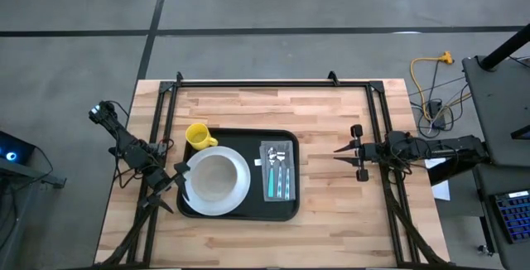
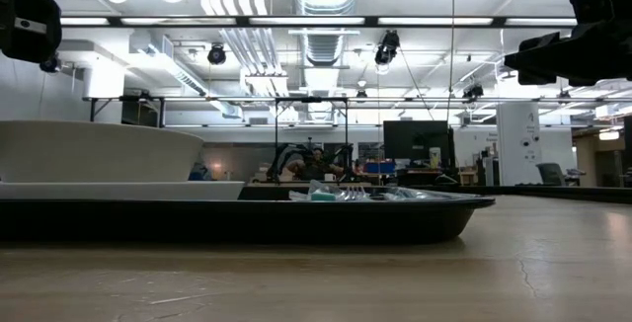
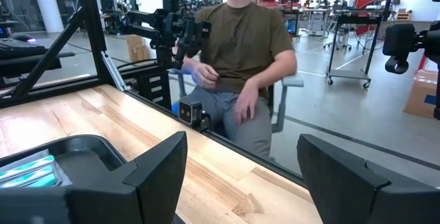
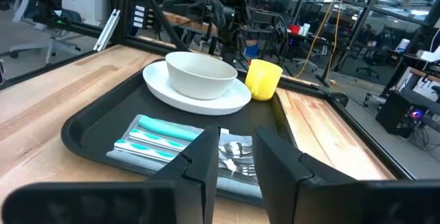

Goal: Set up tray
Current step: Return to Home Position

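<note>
Table point(image 1: 331, 220): wood-plank top; the tray sits on it, near the middle.
Tray point(image 1: 248, 217): black, flat, low raised rim, rounded corners; lies level and is loaded.
Left gripper point(image 1: 182, 179): at the tray's left edge near its front corner, above the rim; fingers spread wide, nothing between them.
Right gripper point(image 1: 338, 153): well apart from the tray's right edge, pointing toward it; fingers set to a narrow gap, nothing held.
Plate point(image 1: 240, 189): white, on the tray's left half.
Bowl point(image 1: 214, 176): white, standing upright on the plate.
Napkin point(image 1: 292, 171): grey, folded, on the tray's right half.
Mug point(image 1: 197, 134): yellow, at the tray's back left corner, just beside the plate.
Cutlery point(image 1: 279, 179): three pieces side by side on the napkin, handles toward the tray's front edge.
Step in hand: the setting looks complete; both arms appear clear to go to rest.
Handling of the tray: probably stiff, with a smooth surface on which the load could slide. The load is loose and likely heavier on the plate side.
Grip point: the rim at the two short ends, one gripper on each.
Caution: keep the tray level; a tilt could shift the bowl, mug and cutlery, and the crockery looks breakable.
</note>
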Action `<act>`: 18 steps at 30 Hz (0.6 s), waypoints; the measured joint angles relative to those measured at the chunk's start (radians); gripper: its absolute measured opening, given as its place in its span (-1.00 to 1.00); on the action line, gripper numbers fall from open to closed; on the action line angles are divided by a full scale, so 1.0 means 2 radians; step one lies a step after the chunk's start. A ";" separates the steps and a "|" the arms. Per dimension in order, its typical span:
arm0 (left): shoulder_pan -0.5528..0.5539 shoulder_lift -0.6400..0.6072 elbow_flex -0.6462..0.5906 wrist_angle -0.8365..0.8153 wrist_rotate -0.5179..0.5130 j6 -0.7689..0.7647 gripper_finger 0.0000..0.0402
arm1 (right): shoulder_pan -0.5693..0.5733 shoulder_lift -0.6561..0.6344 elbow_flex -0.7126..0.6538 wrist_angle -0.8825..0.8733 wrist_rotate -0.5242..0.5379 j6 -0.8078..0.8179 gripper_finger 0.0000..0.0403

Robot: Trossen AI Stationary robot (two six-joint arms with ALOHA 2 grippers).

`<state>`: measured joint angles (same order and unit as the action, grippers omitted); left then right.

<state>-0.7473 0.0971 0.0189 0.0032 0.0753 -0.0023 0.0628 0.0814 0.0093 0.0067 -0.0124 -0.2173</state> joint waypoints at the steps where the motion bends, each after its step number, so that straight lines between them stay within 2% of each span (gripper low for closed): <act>1: 0.000 0.000 0.000 0.000 0.000 0.000 0.27 | 0.000 0.000 0.000 0.000 0.000 0.000 -0.62; 9: 0.000 0.000 0.000 0.000 0.000 0.000 0.27 | 0.000 0.000 0.000 0.000 0.000 0.000 -0.66; 18: 0.000 0.000 0.000 0.000 0.000 0.000 0.27 | 0.000 0.000 0.000 0.000 0.000 0.000 -0.60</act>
<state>-0.7475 0.0971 0.0193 0.0032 0.0753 -0.0025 0.0628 0.0814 0.0093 0.0063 -0.0128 -0.2173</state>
